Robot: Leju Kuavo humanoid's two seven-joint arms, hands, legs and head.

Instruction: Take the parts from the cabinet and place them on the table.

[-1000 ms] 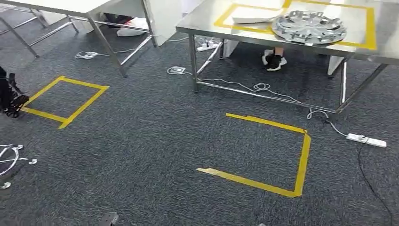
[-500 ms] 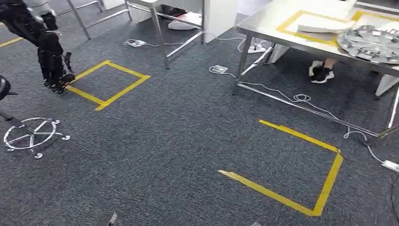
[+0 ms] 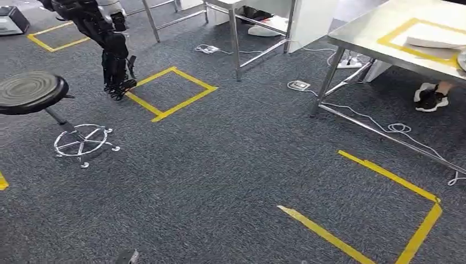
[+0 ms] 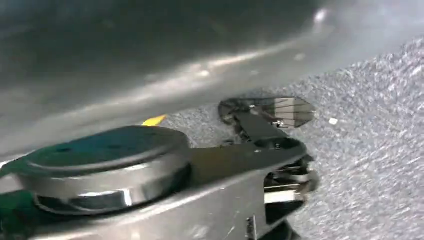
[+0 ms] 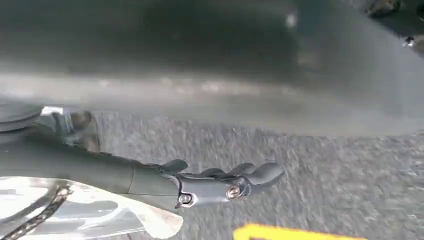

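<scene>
A flat white part (image 3: 437, 39) lies inside a yellow tape frame on the steel table (image 3: 368, 34) at the far right of the head view. In the right wrist view my right hand (image 5: 225, 182) hangs over grey carpet, its dark fingers stretched out and holding nothing. My left hand (image 4: 280, 170) hangs over the carpet in the left wrist view, blurred, with nothing in it.
A black round stool (image 3: 33, 91) on a chrome star base stands at the left. A dark legged machine (image 3: 112, 55) stands by a yellow tape square (image 3: 170, 93). A second table's legs (image 3: 235, 47), floor cables (image 3: 398, 127) and a person's shoe (image 3: 431, 98) lie beyond.
The whole picture has shifted: the camera has swung left. The steel table slid to the right edge, and the stool and the dark legged machine came further into view.
</scene>
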